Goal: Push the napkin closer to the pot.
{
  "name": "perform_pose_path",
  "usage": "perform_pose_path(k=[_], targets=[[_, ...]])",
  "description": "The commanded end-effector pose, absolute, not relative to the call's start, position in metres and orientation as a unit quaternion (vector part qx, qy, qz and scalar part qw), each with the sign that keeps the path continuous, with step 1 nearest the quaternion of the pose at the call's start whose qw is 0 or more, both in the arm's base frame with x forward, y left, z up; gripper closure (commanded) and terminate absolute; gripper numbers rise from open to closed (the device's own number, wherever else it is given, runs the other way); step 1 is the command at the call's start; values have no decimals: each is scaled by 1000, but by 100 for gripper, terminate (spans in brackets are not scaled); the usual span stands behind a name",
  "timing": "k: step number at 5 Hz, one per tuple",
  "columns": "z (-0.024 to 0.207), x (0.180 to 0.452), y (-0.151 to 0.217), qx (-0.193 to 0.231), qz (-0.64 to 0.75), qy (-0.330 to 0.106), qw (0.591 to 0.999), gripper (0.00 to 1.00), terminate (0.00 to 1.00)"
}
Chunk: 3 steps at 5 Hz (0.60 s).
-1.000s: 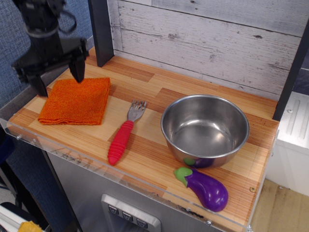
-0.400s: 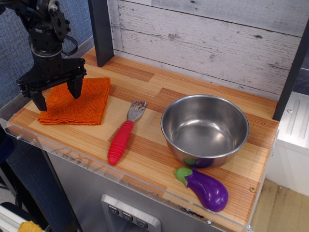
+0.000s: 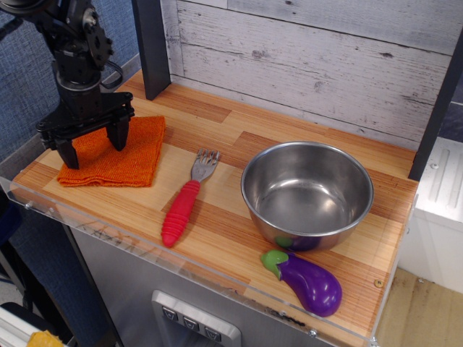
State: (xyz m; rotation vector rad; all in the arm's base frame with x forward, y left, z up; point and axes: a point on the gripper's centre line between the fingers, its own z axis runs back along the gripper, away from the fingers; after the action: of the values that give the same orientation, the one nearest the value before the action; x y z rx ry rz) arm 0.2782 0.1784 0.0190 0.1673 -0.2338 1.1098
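The napkin (image 3: 129,160), a folded orange woven cloth, lies flat at the left end of the wooden counter. The pot (image 3: 307,194), a shiny round steel bowl, stands empty at the right, well apart from the napkin. My black gripper (image 3: 94,148) is open, its two fingers pointing down over the napkin's left half. The left fingertip (image 3: 70,157) is near the cloth's left edge and the right one (image 3: 119,136) is over its middle. I cannot tell whether the tips touch the cloth.
A fork with a red ribbed handle (image 3: 181,210) lies between the napkin and the pot. A purple toy eggplant (image 3: 309,282) lies in front of the pot. A dark post (image 3: 150,46) stands behind the napkin. A clear rim (image 3: 130,242) lines the counter's front edge.
My gripper has come down from above the napkin's back-left corner and moved forward and slightly right over the cloth. The napkin, fork and pot have not moved.
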Motion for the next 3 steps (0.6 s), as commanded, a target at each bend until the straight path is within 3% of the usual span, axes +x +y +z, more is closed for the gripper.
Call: perform_pose_path(k=[1,3], targets=[[14,297,159,64,519,-125,843,0,0],[12,313,130,48,502,-120,855,0,0]])
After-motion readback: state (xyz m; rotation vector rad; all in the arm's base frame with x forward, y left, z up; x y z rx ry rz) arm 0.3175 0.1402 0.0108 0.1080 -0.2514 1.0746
